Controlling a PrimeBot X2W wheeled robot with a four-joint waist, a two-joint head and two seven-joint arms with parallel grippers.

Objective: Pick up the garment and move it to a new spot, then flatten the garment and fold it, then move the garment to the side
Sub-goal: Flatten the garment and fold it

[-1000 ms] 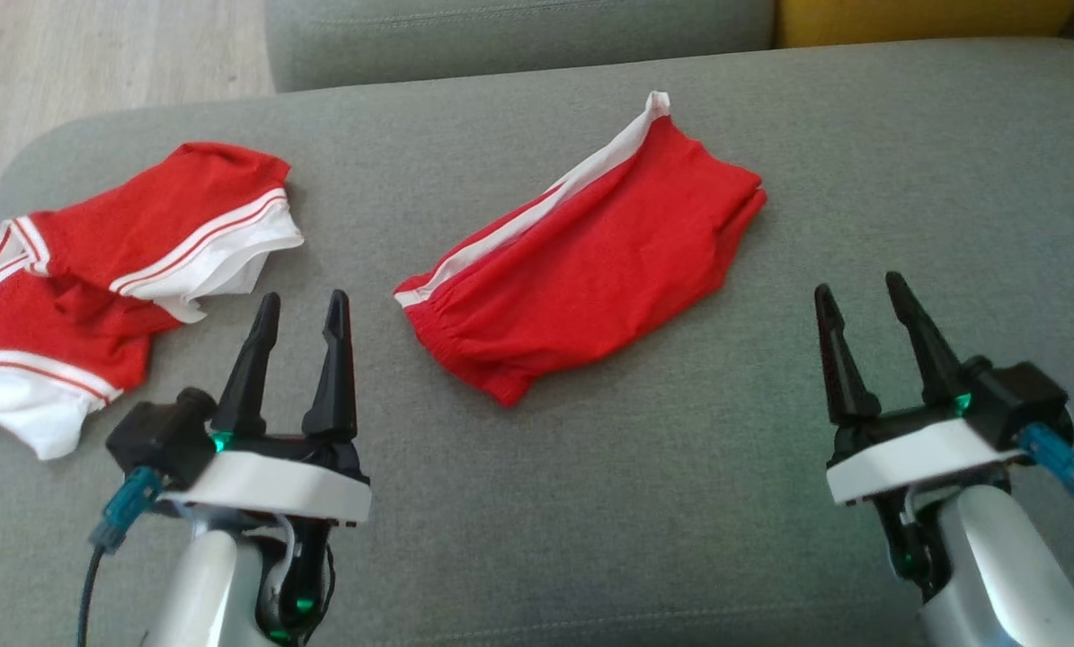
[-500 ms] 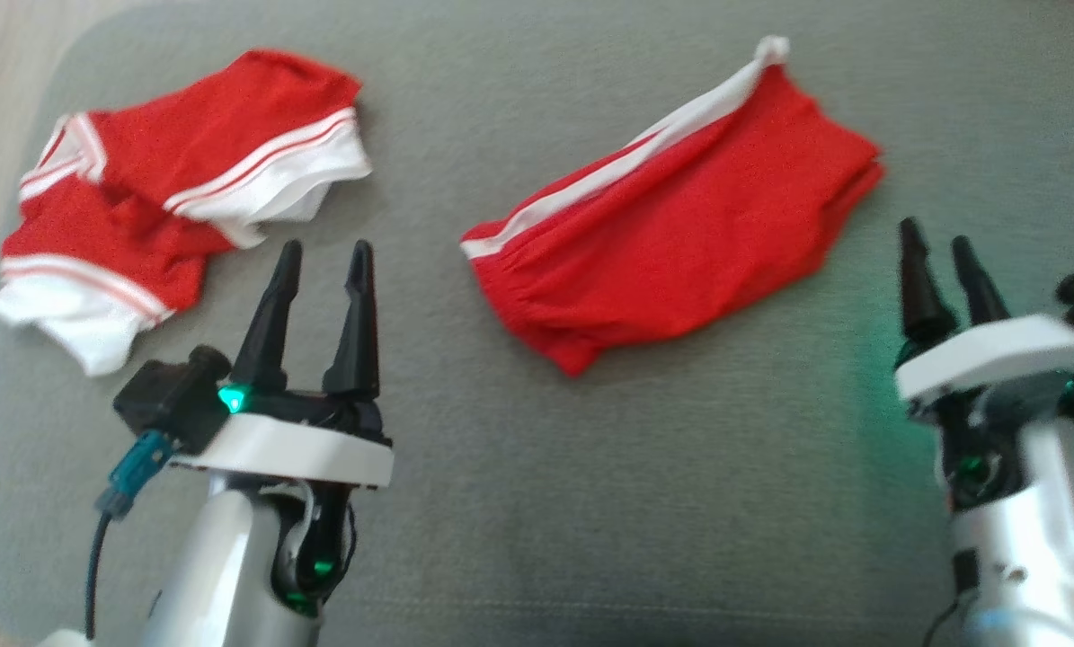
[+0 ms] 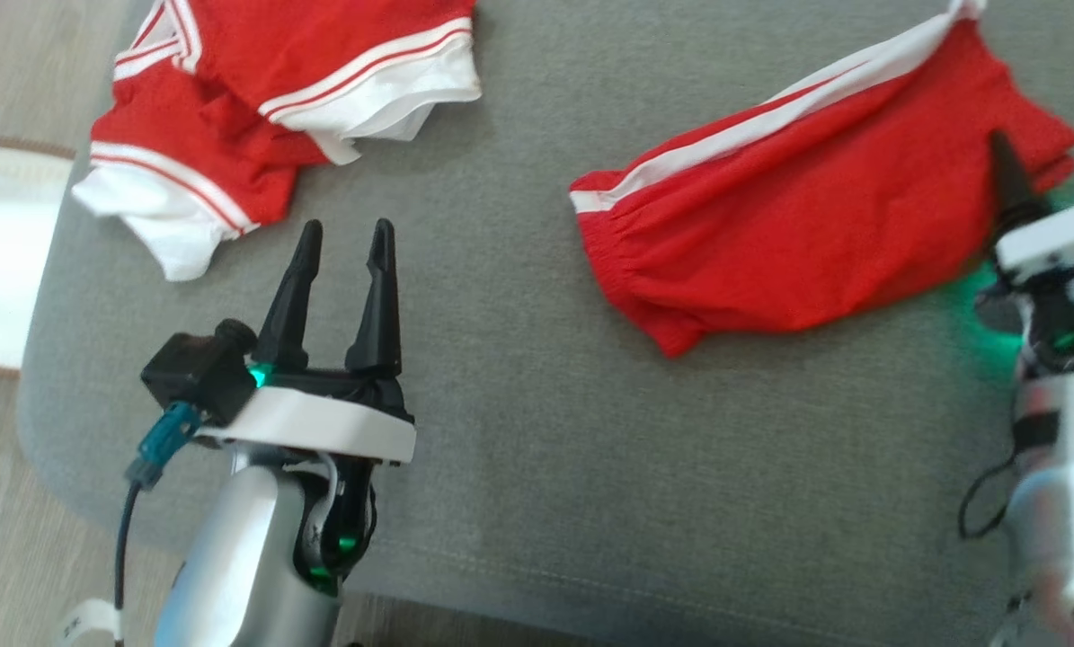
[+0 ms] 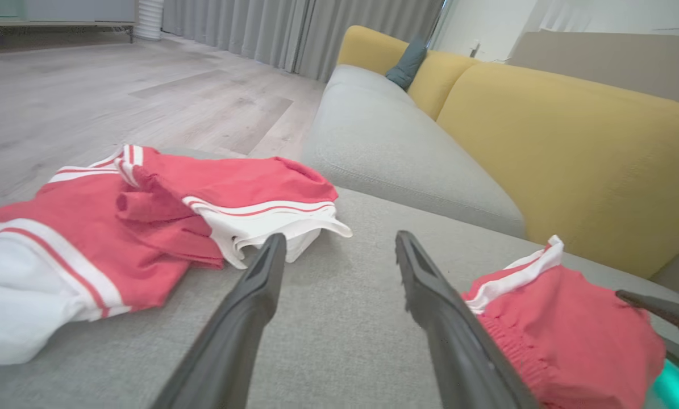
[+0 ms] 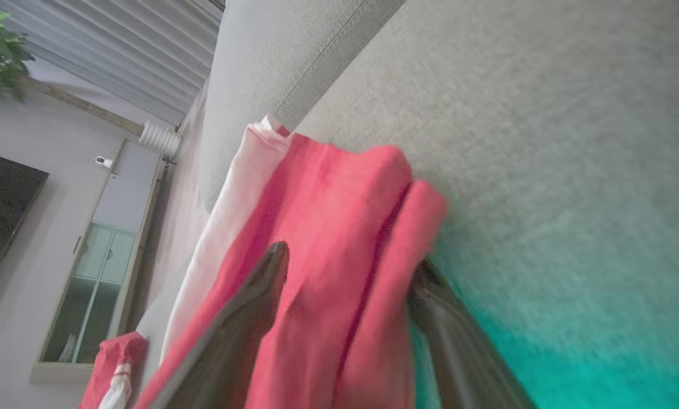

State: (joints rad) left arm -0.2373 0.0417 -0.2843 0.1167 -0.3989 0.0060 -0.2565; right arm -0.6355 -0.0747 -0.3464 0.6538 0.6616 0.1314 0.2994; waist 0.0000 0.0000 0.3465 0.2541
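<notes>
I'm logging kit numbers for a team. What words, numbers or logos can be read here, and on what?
No text can be read.
Shorts: no print on the side showing.
Clothes pile: stripes, no print showing.
White tag, head view's lower left: too blurred to read.

Grey sofa [image 3: 537,467], yellow backrest [image 4: 572,147], wood floor [image 4: 117,96]

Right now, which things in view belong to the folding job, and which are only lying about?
Job: folded red shorts with the white stripe; right tool, open astride one edge of them.
Lying about: crumpled red-and-white clothes at the left; yellow sofa back.
</notes>
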